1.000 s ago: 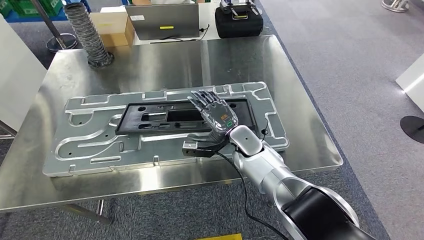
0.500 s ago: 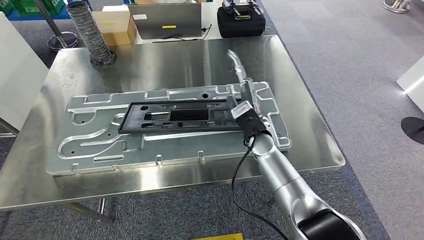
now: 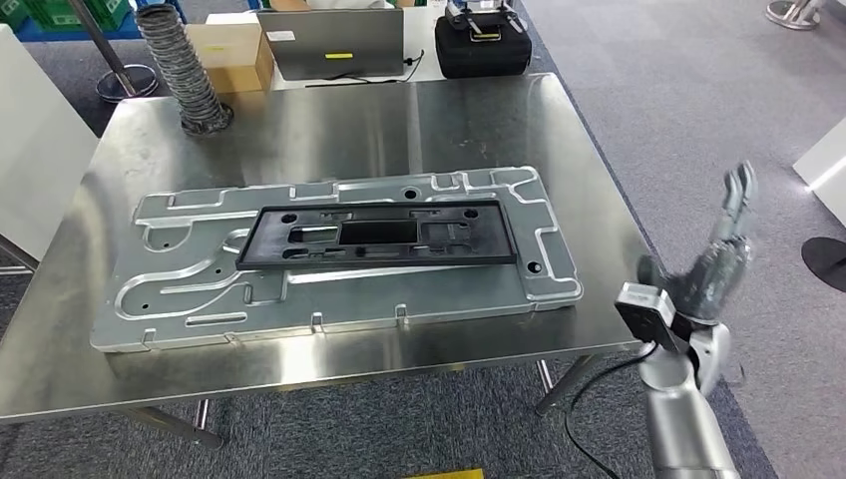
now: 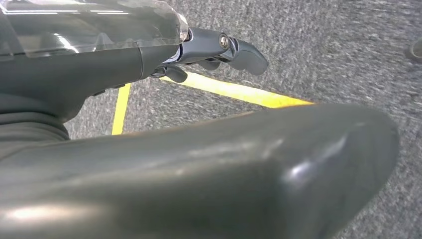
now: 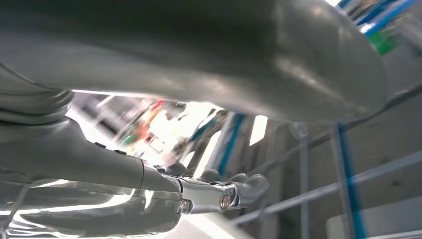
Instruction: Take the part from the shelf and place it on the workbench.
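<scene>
You saw the black part (image 3: 377, 236) lying flat on the grey fixture plate (image 3: 180, 289), central on the workbench (image 3: 299, 125). The right hand (image 3: 720, 261) hung past the workbench's right edge, fingers spread, holding nothing. The left hand (image 4: 219, 50) held nothing over the carpet (image 4: 348, 55).

Right hand (image 3: 720, 261) withdrawn off part (image 3: 377, 236), beside workbench (image 3: 299, 130)
</scene>
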